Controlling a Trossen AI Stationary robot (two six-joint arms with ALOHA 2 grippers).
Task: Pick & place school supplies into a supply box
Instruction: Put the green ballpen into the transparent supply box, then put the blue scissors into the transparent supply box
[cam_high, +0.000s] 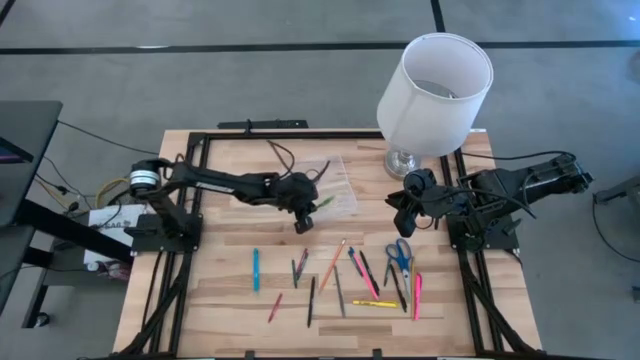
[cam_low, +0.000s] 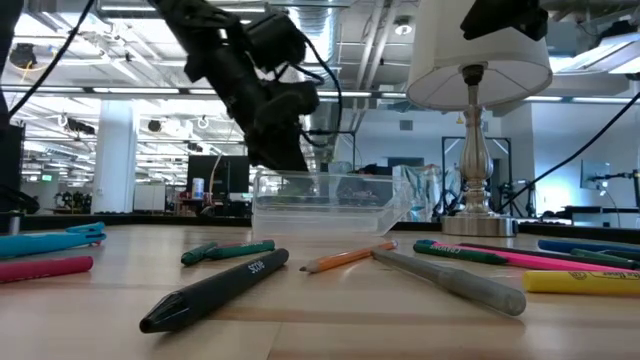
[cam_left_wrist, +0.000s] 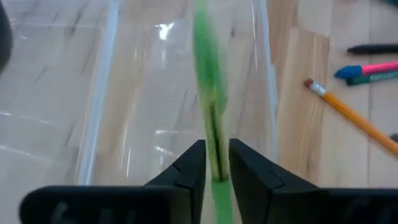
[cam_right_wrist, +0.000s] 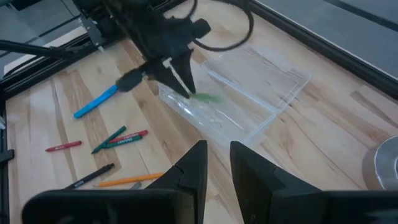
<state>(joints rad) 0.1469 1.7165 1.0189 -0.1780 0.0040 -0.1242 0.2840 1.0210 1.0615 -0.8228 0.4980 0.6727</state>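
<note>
A white-shaded lamp (cam_high: 435, 95) stands at the desk's (cam_high: 220, 300) far right corner, close beside the clear plastic box (cam_high: 335, 185), which lies near the middle of the far edge. Pens, pencils and markers (cam_high: 340, 275) and blue-handled scissors (cam_high: 400, 255) lie scattered across the near half of the desk, apart from the box. The box's walls are hard to trace through glare, and the green marker (cam_left_wrist: 210, 93) is blurred. The left tool (cam_high: 303, 222) hangs over the box's near edge, its fingers (cam_left_wrist: 186, 168) narrowly parted with the green marker between them, pointing into the box. The right tool (cam_high: 400, 222) waits near the right edge beside the lamp's base, narrowly parted, holding nothing.
</note>
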